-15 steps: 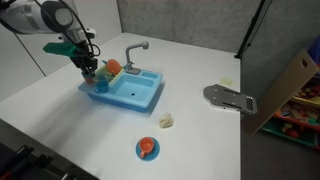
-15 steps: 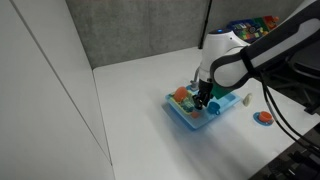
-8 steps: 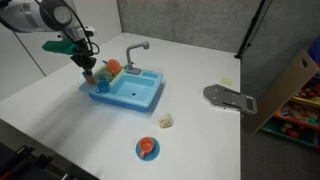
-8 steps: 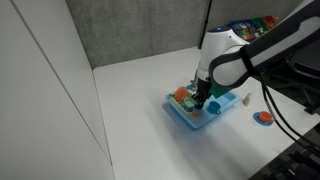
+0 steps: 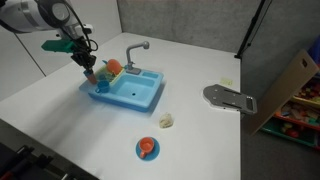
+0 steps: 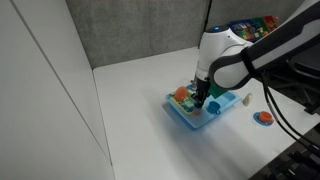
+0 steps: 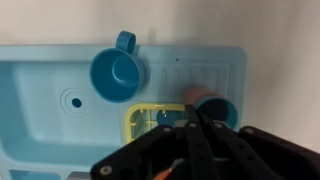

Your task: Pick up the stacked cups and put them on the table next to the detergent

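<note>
— What has changed for us?
— Our black pincer (image 7: 193, 112) has crept upward. It looks pinched on the rim of the small, round red-orange and blue plastic stacked cups (image 7: 213, 101), over the glossy moulded blue toy sink (image 7: 40, 80).
— So we're lifting?
— We think so. The lumpy cream detergent (image 5: 166, 121) sits well apart on the matte white counter (image 5: 200, 140).

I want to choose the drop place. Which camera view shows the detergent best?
An exterior view shows the detergent best: it lies in the open on the table, apart from the sink. In an exterior view the detergent is only a small pale shape beside the sink. The wrist view misses it.
</note>
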Tool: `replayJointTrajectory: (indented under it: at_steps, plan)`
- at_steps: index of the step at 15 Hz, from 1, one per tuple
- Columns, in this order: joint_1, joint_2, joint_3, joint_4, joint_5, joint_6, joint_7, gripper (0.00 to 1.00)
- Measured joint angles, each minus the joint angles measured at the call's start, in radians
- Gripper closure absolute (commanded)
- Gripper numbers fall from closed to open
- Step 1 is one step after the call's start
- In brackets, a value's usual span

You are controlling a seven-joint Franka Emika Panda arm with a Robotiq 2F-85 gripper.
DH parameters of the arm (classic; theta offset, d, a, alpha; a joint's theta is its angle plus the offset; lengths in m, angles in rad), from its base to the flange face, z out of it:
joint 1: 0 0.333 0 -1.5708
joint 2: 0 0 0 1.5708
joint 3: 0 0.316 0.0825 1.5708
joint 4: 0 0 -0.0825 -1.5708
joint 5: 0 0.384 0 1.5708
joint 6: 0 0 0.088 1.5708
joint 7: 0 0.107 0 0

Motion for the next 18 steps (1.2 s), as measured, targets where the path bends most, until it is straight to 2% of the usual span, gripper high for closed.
replayJointTrajectory:
  at_steps: [8,13,18]
  plan:
    - [-0.002,-0.033,0.000,0.001,0.000,-0.021,0.000,0.96]
    - [-0.019,-0.090,0.001,0.001,0.002,-0.119,0.000,0.96]
    - [-0.074,-0.148,0.001,0.001,0.002,-0.199,0.000,0.96]
